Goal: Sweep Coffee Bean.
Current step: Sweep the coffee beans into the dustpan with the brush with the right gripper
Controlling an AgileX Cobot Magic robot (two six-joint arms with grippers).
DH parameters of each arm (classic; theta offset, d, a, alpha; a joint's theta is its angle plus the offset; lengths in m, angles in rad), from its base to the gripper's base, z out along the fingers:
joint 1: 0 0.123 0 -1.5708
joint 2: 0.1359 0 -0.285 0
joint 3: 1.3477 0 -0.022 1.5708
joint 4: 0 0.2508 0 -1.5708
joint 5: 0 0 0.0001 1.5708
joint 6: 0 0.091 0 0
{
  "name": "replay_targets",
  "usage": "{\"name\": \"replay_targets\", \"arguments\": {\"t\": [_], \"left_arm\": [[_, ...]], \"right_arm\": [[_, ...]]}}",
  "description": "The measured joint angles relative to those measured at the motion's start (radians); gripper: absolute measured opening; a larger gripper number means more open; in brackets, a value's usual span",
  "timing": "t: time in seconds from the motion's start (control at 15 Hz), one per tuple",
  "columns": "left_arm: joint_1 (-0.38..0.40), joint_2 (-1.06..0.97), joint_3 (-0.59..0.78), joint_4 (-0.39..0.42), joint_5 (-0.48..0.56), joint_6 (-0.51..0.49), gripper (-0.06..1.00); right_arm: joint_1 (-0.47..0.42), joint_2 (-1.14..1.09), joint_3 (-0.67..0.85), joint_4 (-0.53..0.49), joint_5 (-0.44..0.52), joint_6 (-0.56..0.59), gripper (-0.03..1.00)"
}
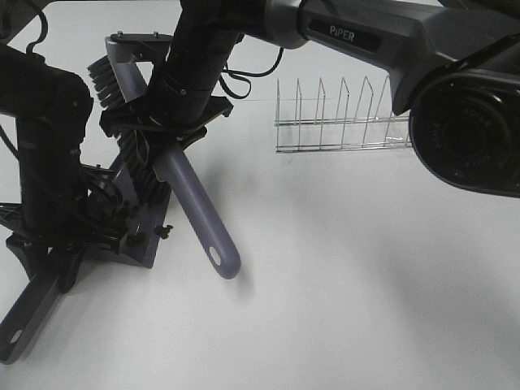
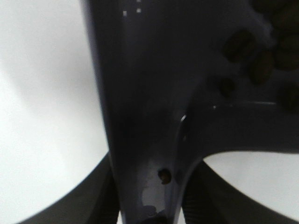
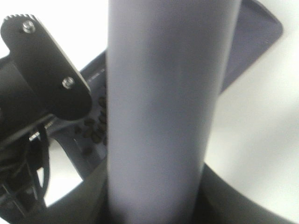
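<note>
One purple dustpan [image 3: 254, 35], one lavender-handled brush [image 1: 203, 219], one wire rack [image 1: 341, 122], all on or above the white worktop [image 1: 366, 284]. Two arms: left claw [image 2: 147, 207] clamped narrow on the dustpan handle, right claw [image 3: 156, 205] clamped on the brush handle, reaching across to the left. Coffee beans [image 2: 259, 65] lie inside the dustpan, roughly ten visible, too blurred for an exact count. Rack stands well apart, to the right.

You have on this list:
- desk [image 1: 366, 284]: plain white
- brush handle [image 1: 199, 215]: pale lavender
- bristles [image 1: 104, 77]: black
- dustpan [image 2: 140, 93]: dark purple
- coffee beans [image 2: 259, 65]: dark brown
- wire rack [image 1: 341, 122]: silver
- arms [image 1: 49, 106]: black, one with white lettering
</note>
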Motion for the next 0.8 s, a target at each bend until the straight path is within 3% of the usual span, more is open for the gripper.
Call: {"name": "replay_targets", "arguments": {"t": [0.2, 0.4, 0.8], "left_arm": [[0.000, -0.006, 0.022, 0.000, -0.020, 0.001, 0.31], [-0.002, -0.069, 0.149, -0.019, -0.093, -0.003, 0.31], [-0.002, -0.141, 0.304, -0.034, -0.140, -0.029, 0.31]], "right_arm": [[-0.002, 0.000, -0.069, -0.133, 0.106, 0.011, 0.34], [-0.019, -0.033, -0.055, -0.175, 0.109, 0.065, 0.34], [-0.024, -0.194, 0.195, -0.232, 0.112, 0.099, 0.34]]}}
